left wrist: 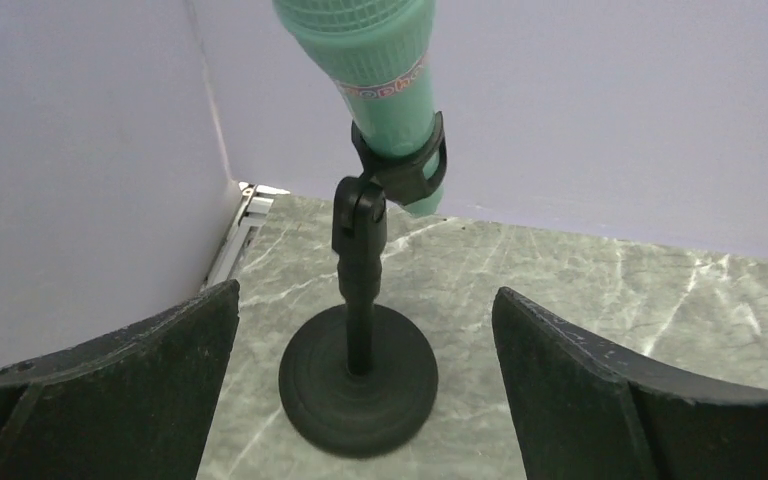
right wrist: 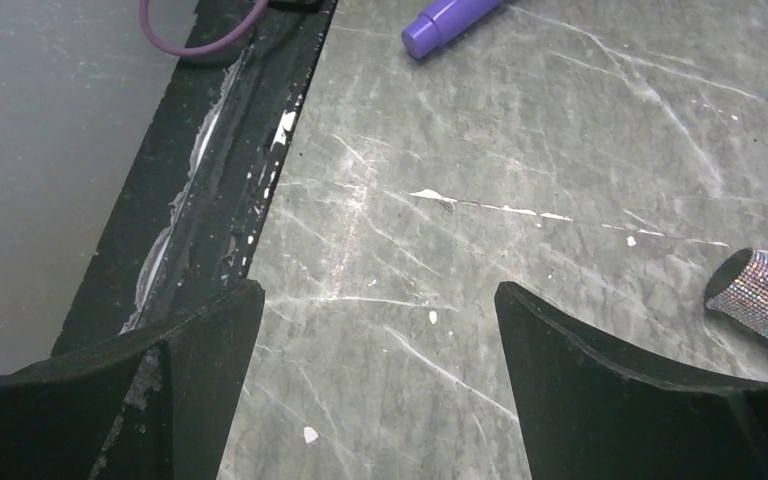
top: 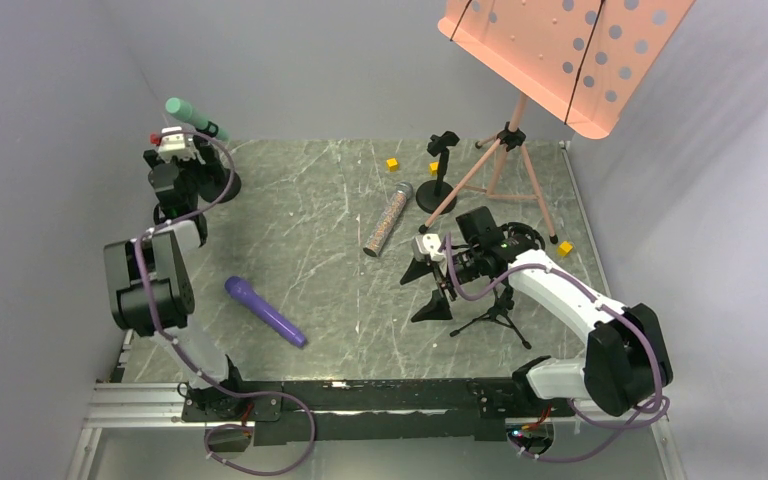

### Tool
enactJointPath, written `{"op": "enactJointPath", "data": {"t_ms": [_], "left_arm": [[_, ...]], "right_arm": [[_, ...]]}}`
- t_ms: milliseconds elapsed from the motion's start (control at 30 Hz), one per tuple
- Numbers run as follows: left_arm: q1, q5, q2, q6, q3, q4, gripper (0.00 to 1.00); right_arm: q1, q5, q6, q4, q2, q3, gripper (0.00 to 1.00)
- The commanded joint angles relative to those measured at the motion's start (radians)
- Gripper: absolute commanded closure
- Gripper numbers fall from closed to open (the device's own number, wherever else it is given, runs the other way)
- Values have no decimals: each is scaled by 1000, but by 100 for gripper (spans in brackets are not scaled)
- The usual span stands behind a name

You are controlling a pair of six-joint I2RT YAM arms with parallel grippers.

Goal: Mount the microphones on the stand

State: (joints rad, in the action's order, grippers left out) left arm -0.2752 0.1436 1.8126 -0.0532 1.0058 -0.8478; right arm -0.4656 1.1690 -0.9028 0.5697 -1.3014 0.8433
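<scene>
The teal-green microphone (top: 190, 115) sits tilted in the clip of a black round-base stand (top: 222, 185) at the far left; the left wrist view shows it (left wrist: 380, 60) held in the clip above the base (left wrist: 358, 380). My left gripper (left wrist: 365, 290) is open and empty, its jaws either side of that stand and apart from it. The purple microphone (top: 265, 311) lies on the table near left. The glittery microphone (top: 388, 218) lies mid-table. My right gripper (top: 425, 290) is open and empty, with both loose microphones at the edges of its view: purple (right wrist: 450, 20), glittery (right wrist: 765, 300).
A second round-base stand (top: 438, 190) with an empty clip stands at the back centre. A small black tripod stand (top: 495, 315) is under my right arm. A pink music stand (top: 570, 60) on a tripod is at back right. Small yellow cubes (top: 392, 163) lie around.
</scene>
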Motion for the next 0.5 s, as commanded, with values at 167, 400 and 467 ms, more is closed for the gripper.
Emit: {"op": "enactJointPath", "data": {"t_ms": [167,400,467], "left_arm": [[5,-192,-416,-225,-293,173,1],[4,-70,-666,-292,-409,383,1],[4,1,-731,-313,-427,419,1]], "right_arm": [[-4,-18,-75,27,47,39,8],[-51,-80,-159,212,-7,153,5],[-75,-107,-162,260,-28,194,3]]}}
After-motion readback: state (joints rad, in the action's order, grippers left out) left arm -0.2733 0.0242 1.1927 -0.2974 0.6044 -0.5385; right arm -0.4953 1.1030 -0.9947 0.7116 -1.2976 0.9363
